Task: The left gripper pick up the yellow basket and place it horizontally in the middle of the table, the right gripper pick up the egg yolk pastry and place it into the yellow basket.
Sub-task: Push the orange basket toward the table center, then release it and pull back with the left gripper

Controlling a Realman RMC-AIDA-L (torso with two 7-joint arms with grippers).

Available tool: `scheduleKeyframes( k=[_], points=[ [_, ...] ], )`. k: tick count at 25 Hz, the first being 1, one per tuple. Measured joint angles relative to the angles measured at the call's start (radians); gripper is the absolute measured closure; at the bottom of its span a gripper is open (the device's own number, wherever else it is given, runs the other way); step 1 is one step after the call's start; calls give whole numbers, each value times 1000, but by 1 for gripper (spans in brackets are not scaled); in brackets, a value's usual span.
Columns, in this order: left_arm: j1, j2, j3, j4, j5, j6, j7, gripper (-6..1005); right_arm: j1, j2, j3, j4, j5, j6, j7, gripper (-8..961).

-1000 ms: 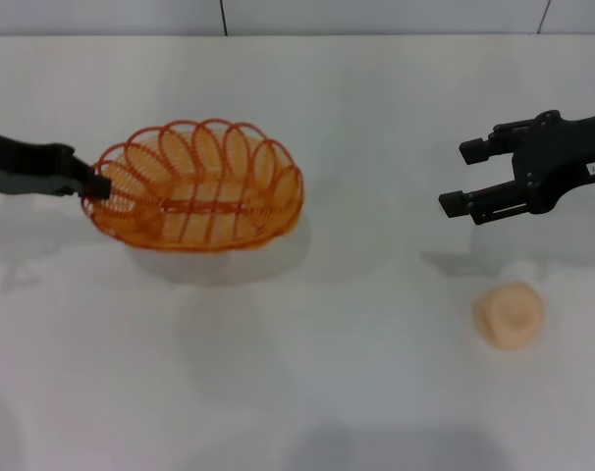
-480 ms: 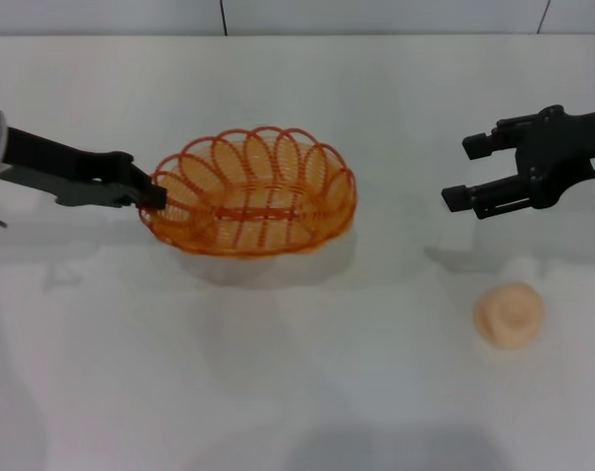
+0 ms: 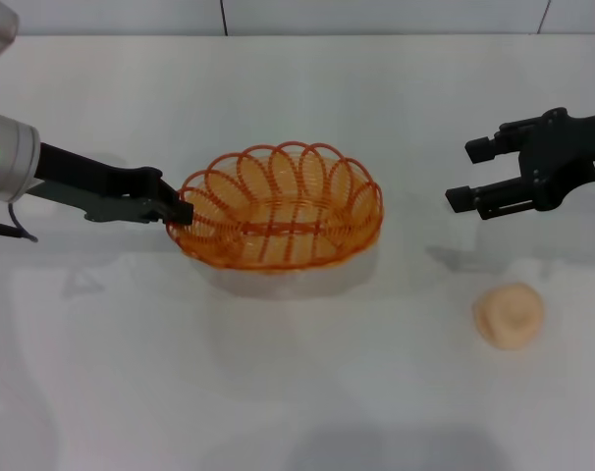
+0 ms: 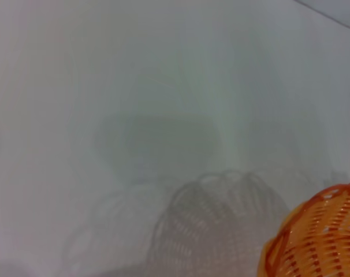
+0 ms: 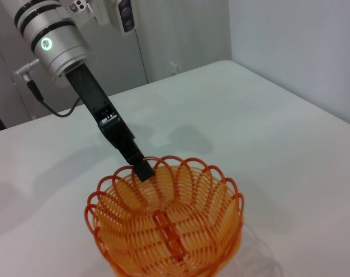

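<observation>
The yellow basket (image 3: pixel 278 208) is an oval orange wire basket held above the white table (image 3: pixel 297 392), its shadow beneath it. My left gripper (image 3: pixel 180 213) is shut on the basket's left rim. The basket also shows in the left wrist view (image 4: pixel 316 236) and the right wrist view (image 5: pixel 166 225), where the left gripper (image 5: pixel 141 168) clamps its rim. The egg yolk pastry (image 3: pixel 509 314) lies on the table at the right front. My right gripper (image 3: pixel 471 175) is open and empty, hovering behind the pastry.
The table's far edge meets a wall at the back (image 3: pixel 297 29). Bare white tabletop lies between the basket and the pastry.
My left gripper has carried the basket to the right, toward the table's middle. The right gripper and the pastry have hardly moved.
</observation>
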State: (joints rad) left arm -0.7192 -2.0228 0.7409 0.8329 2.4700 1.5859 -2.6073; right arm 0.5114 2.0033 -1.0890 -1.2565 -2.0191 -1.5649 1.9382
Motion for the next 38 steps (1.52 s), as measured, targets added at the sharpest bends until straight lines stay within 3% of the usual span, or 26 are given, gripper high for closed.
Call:
scheduleKeyframes(
  k=[25, 38],
  points=[
    [-24, 3, 70, -39, 4, -34, -54, 926, -16, -9, 64, 13, 2, -30, -1, 203],
    [-30, -9, 86, -63, 4, -83, -104, 924, -28, -16, 80, 23, -5, 1, -1, 203]
  ],
)
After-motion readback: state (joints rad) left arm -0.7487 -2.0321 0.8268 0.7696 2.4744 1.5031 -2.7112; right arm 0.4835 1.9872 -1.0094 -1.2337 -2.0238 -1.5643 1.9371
